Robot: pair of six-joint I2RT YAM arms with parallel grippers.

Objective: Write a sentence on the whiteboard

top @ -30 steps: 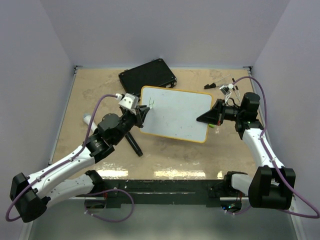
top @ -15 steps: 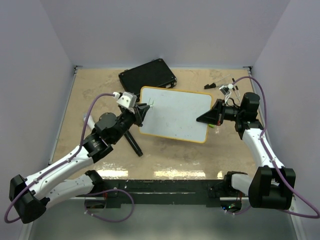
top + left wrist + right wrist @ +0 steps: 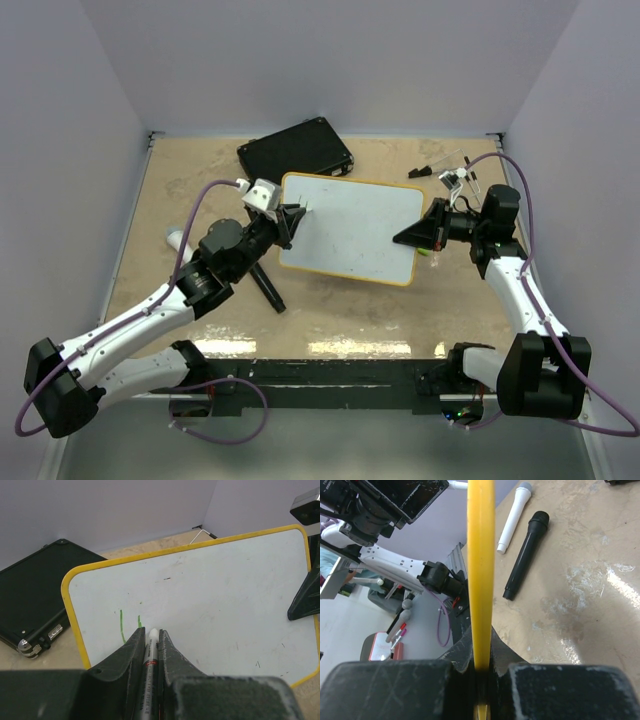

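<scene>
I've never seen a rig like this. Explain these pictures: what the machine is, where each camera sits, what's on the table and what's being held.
Two robot arms are bolted at the table's near edge. The wide picture looks down from above and behind them. The other two come from a camera on each wrist. The left gripper is shut on a marker, whose tip points at the whiteboard beside two short green strokes. The right gripper clamps the board's right edge, which shows as a yellow strip in its own view. On the table there are also a black case and what look like a black microphone and a white microphone.
</scene>
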